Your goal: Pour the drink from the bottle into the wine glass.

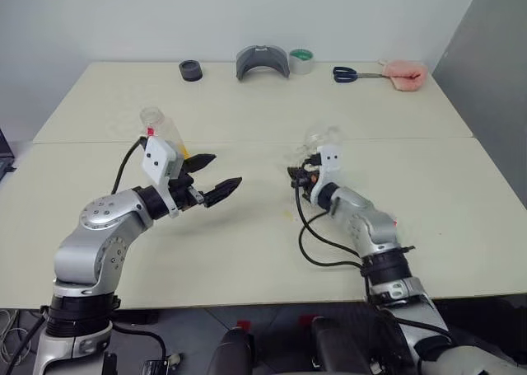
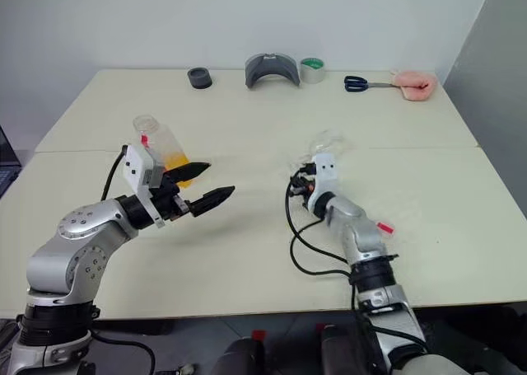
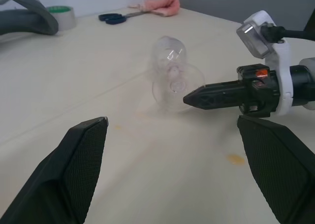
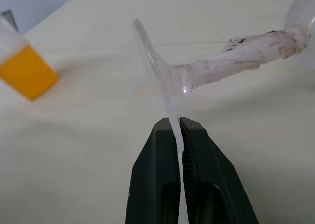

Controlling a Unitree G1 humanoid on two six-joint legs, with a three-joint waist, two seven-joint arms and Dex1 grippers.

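Both arms are silver-grey metal with rounded joint housings and black collars at the wrists. Each wrist carries a white camera block (boxy, with a dark lens). Black cables loop from the forearms. The left gripper (image 1: 216,175) and right gripper (image 3: 194,97) have black, tapered, ridged fingers.

Right wrist view: wine glass (image 4: 216,61) bowl cut off at the frame edge; foot rim hidden where it enters the closed right gripper (image 4: 178,135). Bottle (image 4: 22,69) blurred and cropped at the edge, only its drink (image 4: 27,72) readable. Head views: bottle's lower body hidden behind the left gripper (image 2: 202,185) and its wrist camera. Glass too faint against the table (image 1: 247,119) to trace its outline.
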